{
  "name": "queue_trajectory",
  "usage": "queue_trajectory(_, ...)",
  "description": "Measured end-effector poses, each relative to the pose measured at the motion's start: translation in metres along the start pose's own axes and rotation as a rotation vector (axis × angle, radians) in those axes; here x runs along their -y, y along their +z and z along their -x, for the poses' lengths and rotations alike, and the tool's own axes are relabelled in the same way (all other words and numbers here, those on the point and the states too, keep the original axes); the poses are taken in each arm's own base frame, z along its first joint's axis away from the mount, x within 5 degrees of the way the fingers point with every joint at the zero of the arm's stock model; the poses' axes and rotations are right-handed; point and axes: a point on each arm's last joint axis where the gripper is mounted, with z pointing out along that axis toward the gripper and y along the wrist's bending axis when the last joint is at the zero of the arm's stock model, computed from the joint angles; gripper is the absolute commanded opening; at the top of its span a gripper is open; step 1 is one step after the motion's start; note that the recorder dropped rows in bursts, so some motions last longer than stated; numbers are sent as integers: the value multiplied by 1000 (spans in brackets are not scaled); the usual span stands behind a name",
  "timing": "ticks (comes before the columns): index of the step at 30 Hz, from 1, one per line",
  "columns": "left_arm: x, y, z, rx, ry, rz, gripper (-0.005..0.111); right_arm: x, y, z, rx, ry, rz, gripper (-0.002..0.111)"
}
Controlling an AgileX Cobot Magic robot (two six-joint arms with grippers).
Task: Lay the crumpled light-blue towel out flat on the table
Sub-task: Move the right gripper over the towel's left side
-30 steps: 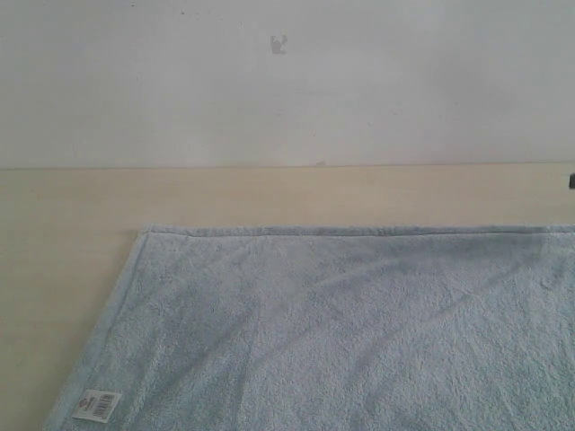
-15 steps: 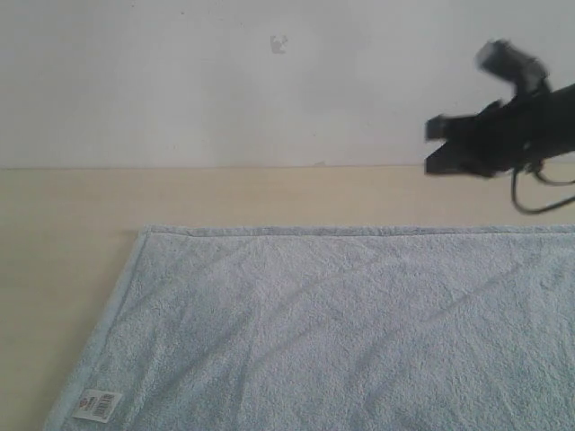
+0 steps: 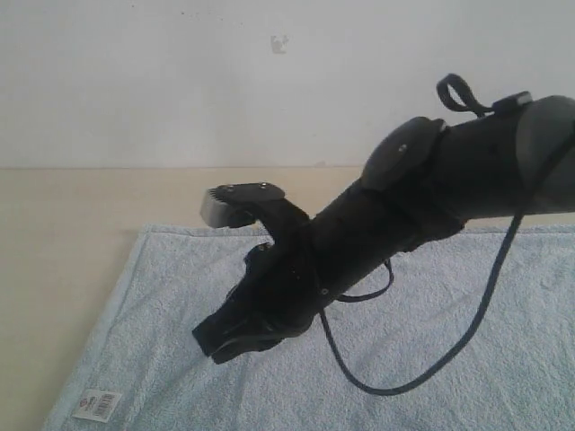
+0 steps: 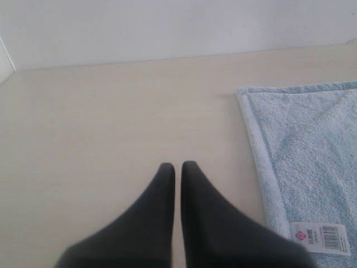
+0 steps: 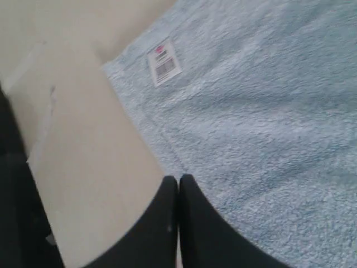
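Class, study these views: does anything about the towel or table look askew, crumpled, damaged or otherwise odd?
Nothing stands out. The towel lies flat on the table with straight hems, only faint creases, and its label at one corner. The right gripper hangs above it, fingers shut on nothing.

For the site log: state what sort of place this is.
Probably a robot test bench, not a home: bare white wall, plain light-wood table with a towel, black cabled robot arm above it.

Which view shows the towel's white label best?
The left wrist view: the label is largest, its barcode visible. The right wrist view shows it smaller and tilted; the exterior view shows it tiny, at a corner of the towel.
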Motion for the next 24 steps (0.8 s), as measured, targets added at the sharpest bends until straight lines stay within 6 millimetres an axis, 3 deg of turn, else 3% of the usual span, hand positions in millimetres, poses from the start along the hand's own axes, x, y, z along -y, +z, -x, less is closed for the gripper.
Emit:
queue_trajectory(5, 0, 0, 0, 0, 0, 0, 4, -6, -13, 24, -54, -38, -97, 0)
queue_trajectory(10, 0, 0, 0, 0, 0, 0, 4, -4, -19, 63, -127, -117, -283, 0)
queue_trajectory(15, 0, 0, 0, 0, 0, 0, 4, 6, 13, 92, -146, -148, -426, 0)
queue_trajectory(21, 0, 0, 0, 0, 0, 0, 4, 29, 57, 130, 68, -79, -446, 0)
queue_trajectory(24, 0, 0, 0, 0, 0, 0, 4, 43, 88, 132, 34, -51, -409, 0)
